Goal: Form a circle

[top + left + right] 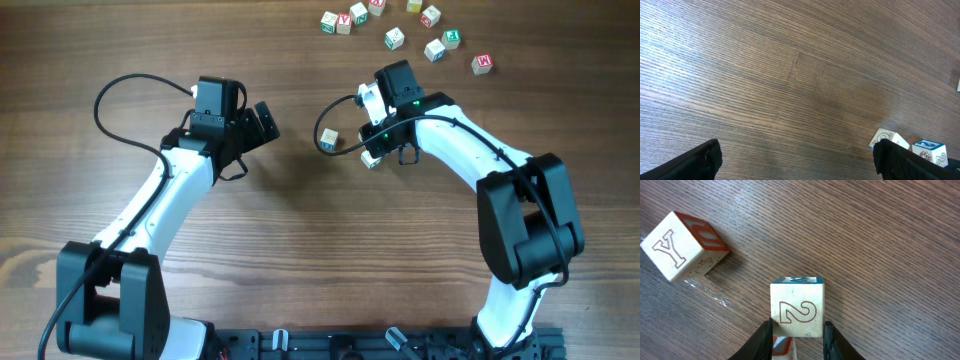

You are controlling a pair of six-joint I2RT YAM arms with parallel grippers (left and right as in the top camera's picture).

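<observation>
The numbered cube, white wood, carries an outlined numeral 2 on its facing side. The lettered cube nearby shows an outlined letter Y.

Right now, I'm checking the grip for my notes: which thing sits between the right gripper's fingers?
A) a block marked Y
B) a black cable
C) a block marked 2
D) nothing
C: the right wrist view shows the block marked 2 between the fingers of the right gripper, the Y block lying apart.
</observation>
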